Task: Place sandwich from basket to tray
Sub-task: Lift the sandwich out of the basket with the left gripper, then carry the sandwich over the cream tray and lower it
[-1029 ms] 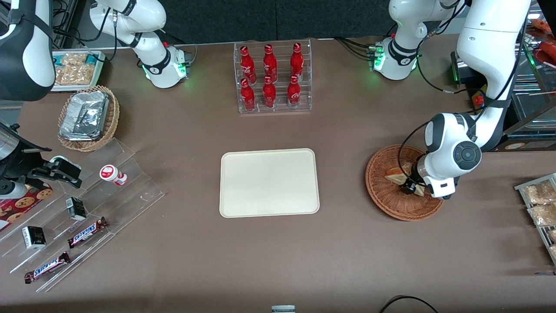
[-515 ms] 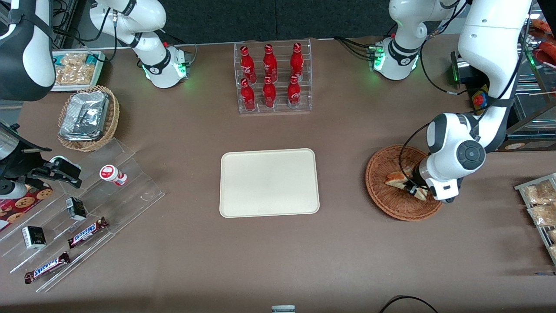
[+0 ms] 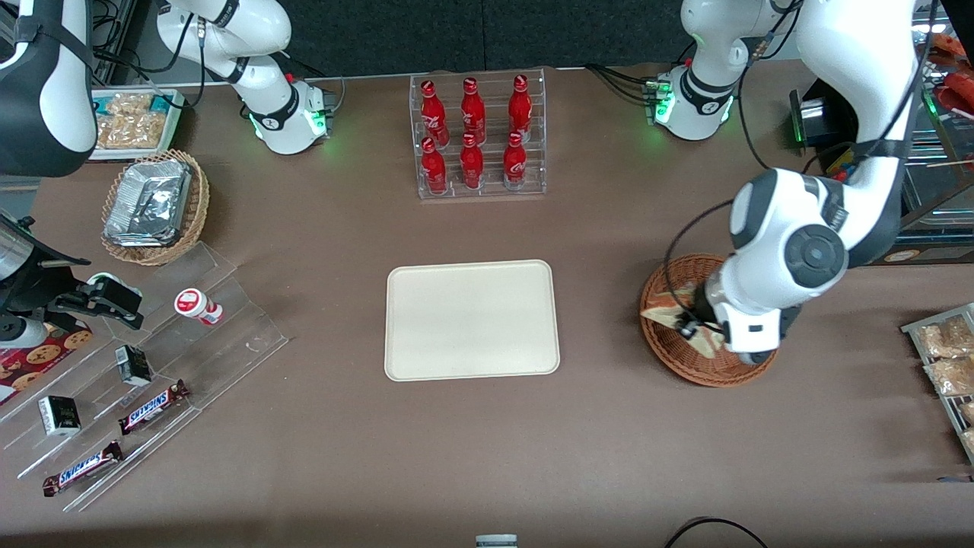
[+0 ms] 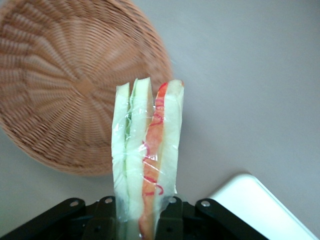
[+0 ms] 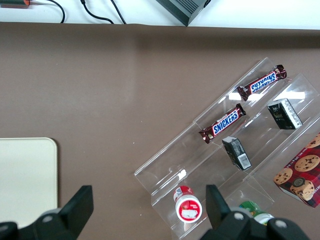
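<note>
Tool (image 4: 142, 220) is pinching the sandwich (image 4: 146, 155) by its lower end; the wrapped wedge stands out from the fingers (image 4: 102, 220) with its layered edge toward the wrist camera: pale bread, green filling, orange-red filling. In the front view the tool (image 3: 694, 329) hangs above the basket (image 3: 670, 354), over the part of the rim nearest the tray, with the sandwich (image 3: 660, 308) clear of the weave. Wrist view shows the basket (image 4: 60, 100) with nothing in it; the sandwich overlaps its rim edge, and bare counter (image 4: 250, 75) lies beside it. A rounded corner of the tray (image 4: 262, 207) shows near the tool. In the front view the tray (image 3: 472, 320) lies flat mid-counter with nothing on it, well apart from the basket, with bare brown counter (image 3: 601, 304) between them. The bottle rack (image 3: 478, 137) stands farther from the front camera than the tray.
</note>
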